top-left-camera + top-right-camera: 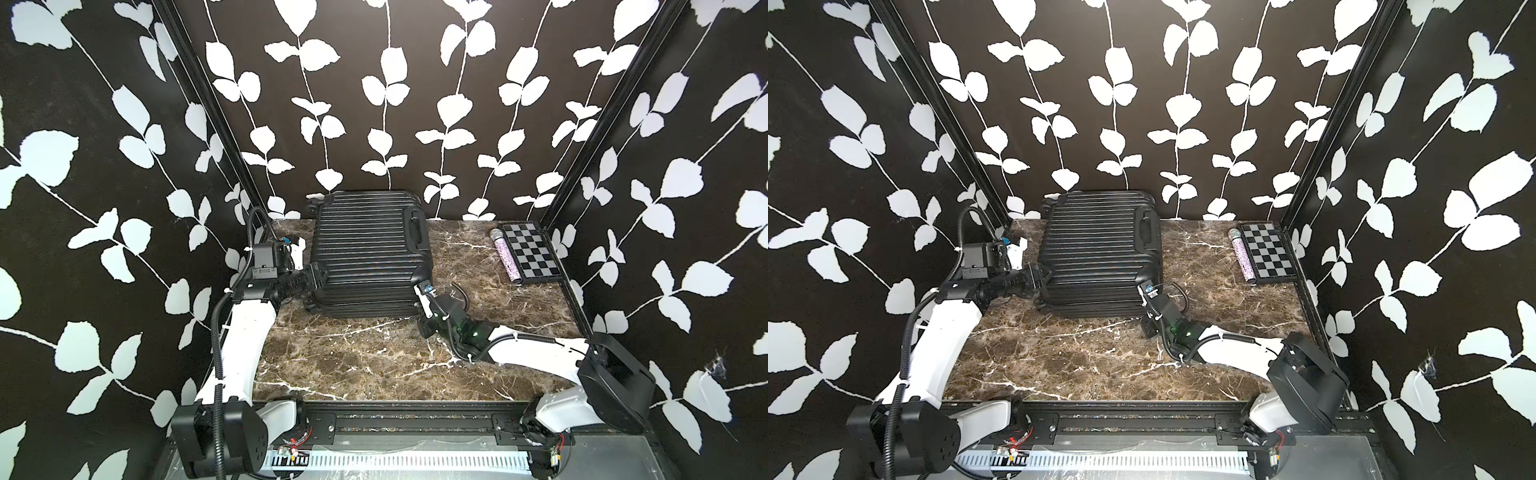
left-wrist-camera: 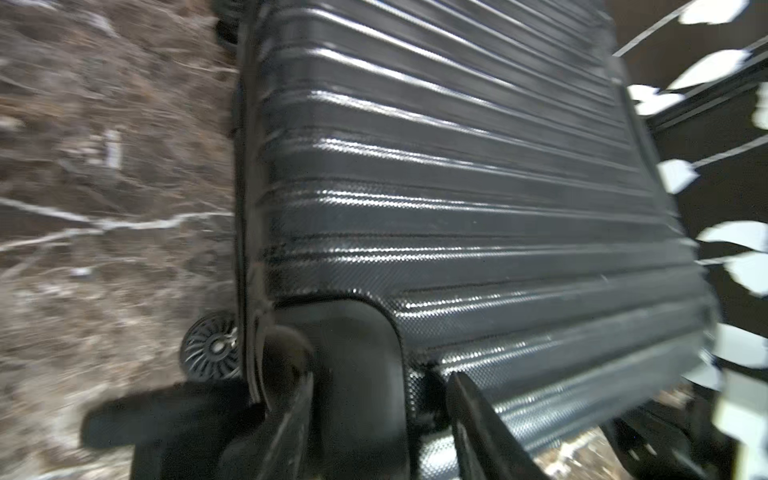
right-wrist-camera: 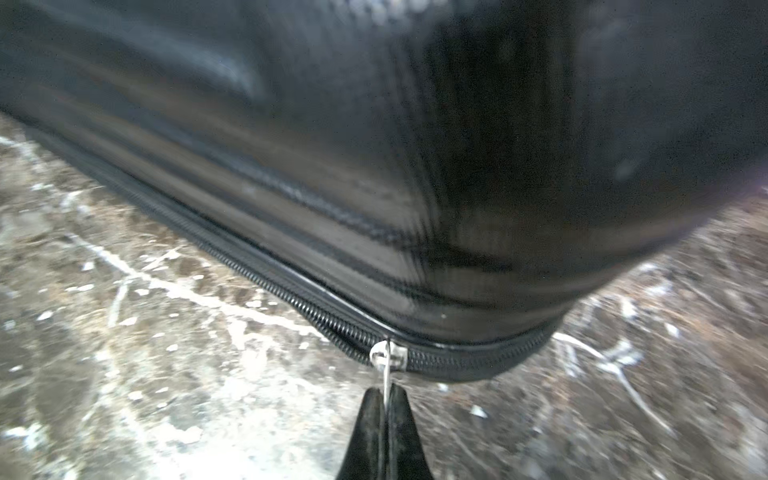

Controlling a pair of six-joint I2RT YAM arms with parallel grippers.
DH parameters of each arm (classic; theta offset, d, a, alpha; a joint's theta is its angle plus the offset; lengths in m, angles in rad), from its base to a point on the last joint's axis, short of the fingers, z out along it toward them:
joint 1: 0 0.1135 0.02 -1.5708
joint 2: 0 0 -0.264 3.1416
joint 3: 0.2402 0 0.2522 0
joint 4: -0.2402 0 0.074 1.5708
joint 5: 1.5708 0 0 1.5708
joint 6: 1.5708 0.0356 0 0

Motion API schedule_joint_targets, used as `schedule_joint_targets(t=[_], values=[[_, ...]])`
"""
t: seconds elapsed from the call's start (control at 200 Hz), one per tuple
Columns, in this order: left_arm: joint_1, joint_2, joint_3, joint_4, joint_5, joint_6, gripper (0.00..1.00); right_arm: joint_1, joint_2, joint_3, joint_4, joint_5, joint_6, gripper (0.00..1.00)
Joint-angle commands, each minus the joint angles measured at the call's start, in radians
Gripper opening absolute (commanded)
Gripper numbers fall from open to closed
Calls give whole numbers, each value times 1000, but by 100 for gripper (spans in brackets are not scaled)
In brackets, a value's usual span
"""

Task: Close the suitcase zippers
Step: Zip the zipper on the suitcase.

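The glossy black ribbed suitcase point(image 1: 370, 253) point(image 1: 1100, 253) lies flat at the back of the marble table, lid down, handle facing right. My left gripper point(image 1: 311, 276) point(image 2: 370, 365) is at its near left corner. The fingers point(image 2: 478, 415) clamp the rounded black wheel housing point(image 2: 357, 332), with a spinner wheel point(image 2: 212, 345) beside it. My right gripper point(image 3: 386, 392) point(image 1: 419, 320) is low at the near right corner. It is shut on the thin metal pull of the silver slider point(image 3: 388, 355) on the zippers point(image 3: 291, 299). The track looks joined on one side of the slider.
A flat checkerboard point(image 1: 530, 253) and a purple glittery cylinder point(image 1: 507, 257) lie at the back right. The leaf-patterned back wall stands right behind the suitcase. Bare marble table point(image 1: 353, 365) stretches in front of the case, between the two arms.
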Motion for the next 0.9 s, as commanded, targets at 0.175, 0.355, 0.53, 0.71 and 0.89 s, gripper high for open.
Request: schedule_joint_targets(t=[0.175, 0.355, 0.53, 0.71, 0.89], values=[[-39, -80, -100, -45, 211, -106, 53, -50, -51, 2, -38, 119, -55, 0], [-105, -96, -106, -26, 201, -126, 55, -97, -79, -13, -49, 122, -84, 0], [-178, -71, -109, 26, 174, -166, 55, -146, -96, -19, -71, 116, -107, 0], [-240, -49, -100, 72, 150, -198, 55, -184, -101, -20, -80, 98, -112, 0], [-283, -23, -74, 75, 142, -202, 56, -210, -105, -20, -81, 88, -108, 0]])
